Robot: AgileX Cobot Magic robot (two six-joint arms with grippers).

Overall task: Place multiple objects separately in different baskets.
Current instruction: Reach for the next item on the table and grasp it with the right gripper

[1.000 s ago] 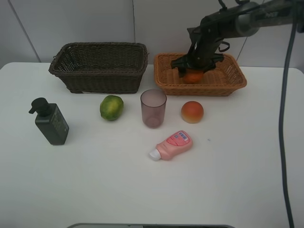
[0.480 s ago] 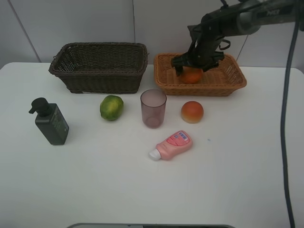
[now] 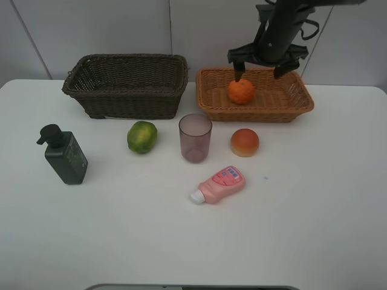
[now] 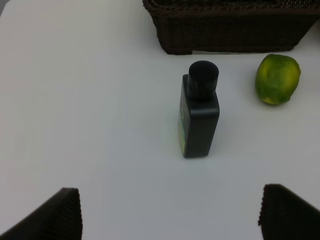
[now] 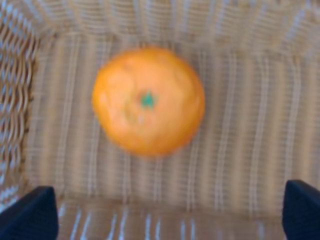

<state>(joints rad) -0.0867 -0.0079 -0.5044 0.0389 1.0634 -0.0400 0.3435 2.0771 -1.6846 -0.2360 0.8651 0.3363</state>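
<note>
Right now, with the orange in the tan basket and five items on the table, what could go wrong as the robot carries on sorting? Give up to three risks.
1. The open right gripper hangs just above the orange in the tan basket; a low sideways move could catch the rim.
2. The upright cup stands near the peach; reaching for the peach might topple the cup.
3. The pink bottle lies on its side and may roll or slip when gripped.

Dark right arm (image 3: 284,24) entering at 1 o'clock of the high view, wrist angled downward, right gripper (image 3: 259,68) spread wide and empty, left gripper (image 4: 170,212) likewise spread wide, gripping nothing, only its two dark fingertips (image 4: 52,215) visible
</note>
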